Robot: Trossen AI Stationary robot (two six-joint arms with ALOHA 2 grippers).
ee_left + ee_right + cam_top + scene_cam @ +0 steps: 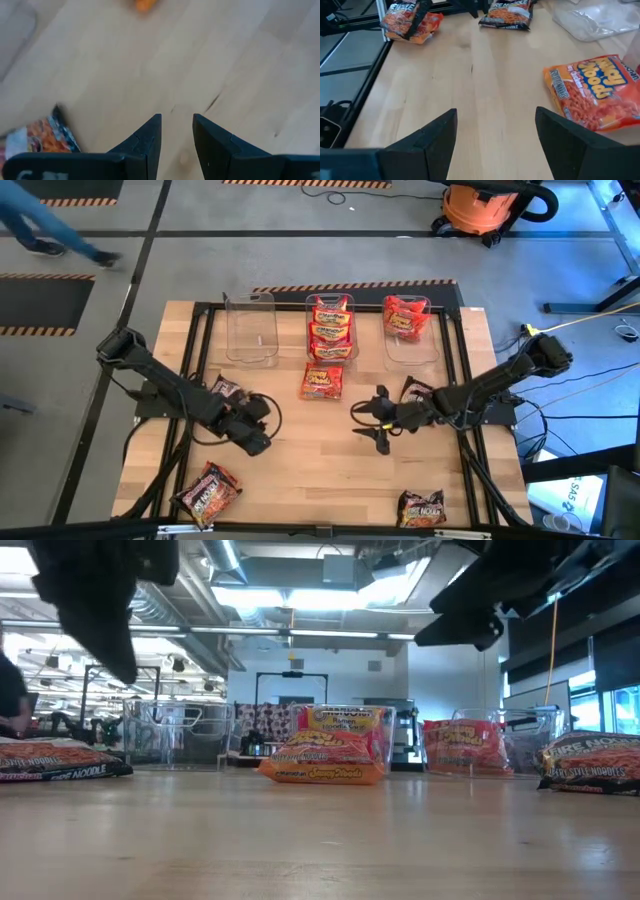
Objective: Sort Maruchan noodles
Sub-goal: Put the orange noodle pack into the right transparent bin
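Wooden worktop point(300, 470) carries everything; places given relative to the middle clear bin point(331, 330) at its far edge.

Three clear bins in a row. Middle bin: stacked orange-yellow packets point(331, 328). Right-hand bin point(411, 332): red packets point(405, 317). Left-hand bin point(250, 328): no packet seen in it.

Left arm's end effector point(256, 442) hovers well forward and left of the middle bin; fingers a small gap apart, gripping nothing. Right end effector point(377, 427) is forward and slightly right of it, fingers spread wide, empty.

Loose packets: orange-yellow one point(322, 381) flat on the worktop just in front of the middle bin. Dark packet point(208, 493) at the near-left corner, another point(421, 508) near-right, a third point(226, 389) beside the left arm.
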